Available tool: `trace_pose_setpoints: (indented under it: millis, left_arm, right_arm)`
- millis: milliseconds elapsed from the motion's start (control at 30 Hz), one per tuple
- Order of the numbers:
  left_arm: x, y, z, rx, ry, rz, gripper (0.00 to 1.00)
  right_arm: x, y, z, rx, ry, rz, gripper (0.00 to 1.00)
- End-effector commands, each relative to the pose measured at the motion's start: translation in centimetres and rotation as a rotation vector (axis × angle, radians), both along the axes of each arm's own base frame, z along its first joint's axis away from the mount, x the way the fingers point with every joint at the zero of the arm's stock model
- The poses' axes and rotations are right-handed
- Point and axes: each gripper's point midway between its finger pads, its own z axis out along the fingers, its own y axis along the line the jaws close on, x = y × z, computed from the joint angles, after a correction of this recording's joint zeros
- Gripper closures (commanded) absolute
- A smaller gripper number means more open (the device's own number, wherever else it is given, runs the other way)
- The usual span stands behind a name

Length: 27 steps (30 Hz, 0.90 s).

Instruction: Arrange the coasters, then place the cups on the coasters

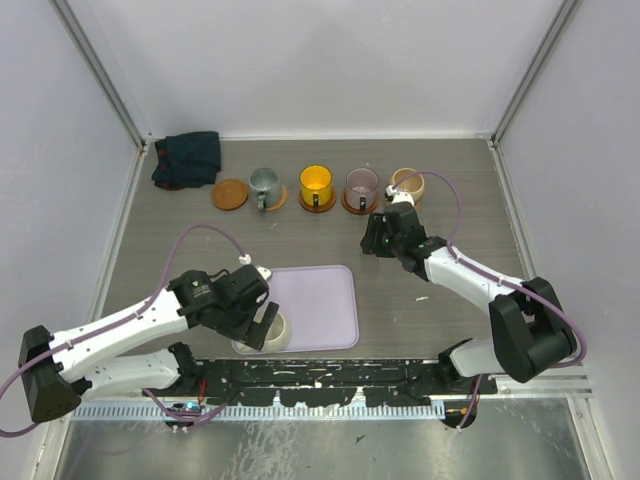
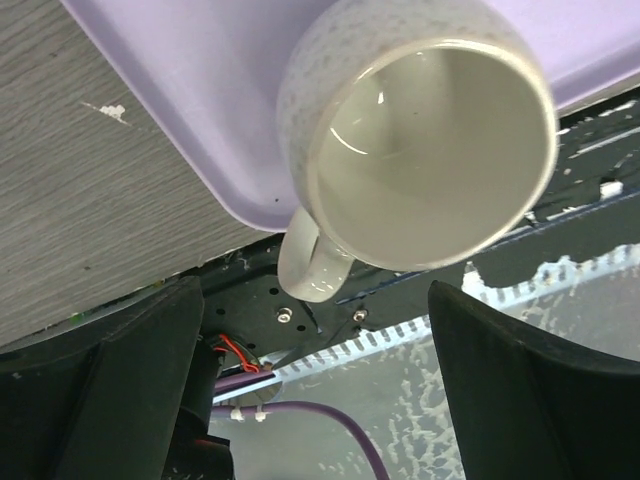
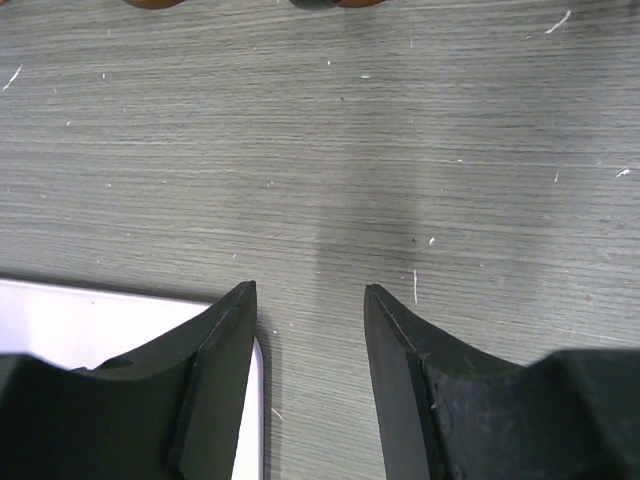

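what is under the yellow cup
A brown coaster; only its rim shows around the base of the yellow cup. The cup covers the coaster's middle.

The cream cup (image 2: 430, 160) looks glossy speckled ceramic, the tray (image 2: 200, 80) smooth matt plastic, the table (image 2: 80, 180) wood-grained.

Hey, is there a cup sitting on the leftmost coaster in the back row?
No, the leftmost coaster is bare, while the cream cup sits at the near corner of the lavender tray.
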Motion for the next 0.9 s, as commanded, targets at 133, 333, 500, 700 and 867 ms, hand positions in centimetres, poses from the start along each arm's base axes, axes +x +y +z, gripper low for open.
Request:
trace_pose_setpoints:
  millis: [133, 333, 500, 700, 867]
  left_arm:
    - [0.7, -0.4, -1.1, -0.057, -0.055, 0.070, 0.14]
    - [0.6, -0.5, -2.2, -0.075, -0.062, 0.068, 0.23]
    - [0.2, -1.2, -2.8, -0.109, -0.037, 0.044, 0.29]
    - [0.2, -2.0, -2.8, -0.152, -0.042, 0.024, 0.32]
    - [0.8, -2.2, -2.9, -0.174, -0.081, 0.021, 0.42]
  right_arm:
    - [0.5, 0.5, 0.4, 0.037, -0.026, 0.004, 0.48]
    - [0.3, 0.6, 0.2, 0.050, -0.015, 0.004, 0.49]
    - [0.1, 0.7, 0.0, 0.055, -0.007, 0.003, 0.49]
    - [0.0, 0.6, -0.3, 0.056, -0.002, 0.000, 0.49]
    - [-0.2, 0.7, -0.8, 0.058, 0.009, 0.001, 0.50]
